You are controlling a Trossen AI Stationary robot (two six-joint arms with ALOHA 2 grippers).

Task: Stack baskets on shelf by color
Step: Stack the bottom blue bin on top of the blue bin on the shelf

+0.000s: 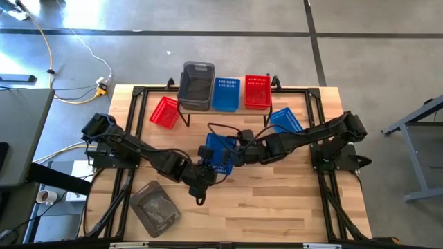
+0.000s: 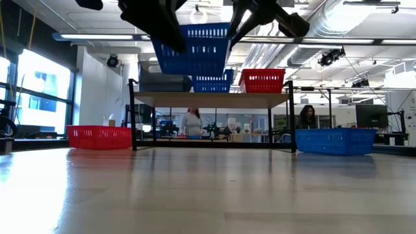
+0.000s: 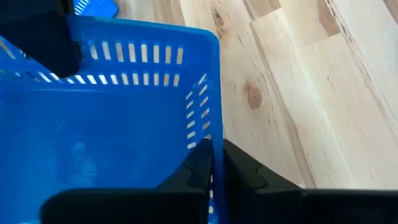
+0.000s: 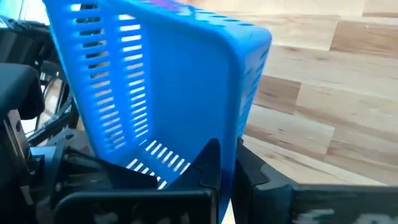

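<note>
Both arms met mid-table on one blue basket (image 1: 220, 151), held up off the tabletop (image 1: 277, 200). High view hid the contact points under the arms; the wrist views settled it. Left gripper (image 3: 216, 163) was clamped on the basket's wall at a corner, one finger inside and one outside. Right gripper (image 4: 227, 163) was likewise pinched on the rim of the opposite side, fingers either side of the wall.

Low view gave height that the overhead couldn't: the held basket hung above shelf-top level, in front of the shelf (image 2: 214, 99), with both arms coming in from above.

On the shelf, per high view: grey basket (image 1: 197, 86), a second blue basket (image 1: 226, 94), red basket (image 1: 257, 91), side by side. In the low view the grey one was mostly hidden behind the held basket.

On the tabletop: another red basket (image 1: 165, 112) by the shelf's left end, a third blue basket (image 1: 285, 120) by its right end, tilted. A second grey basket (image 1: 156, 207) sat near the front left edge, seen only from above.

Low view also showed people (image 2: 192, 122) in the room beyond.
</note>
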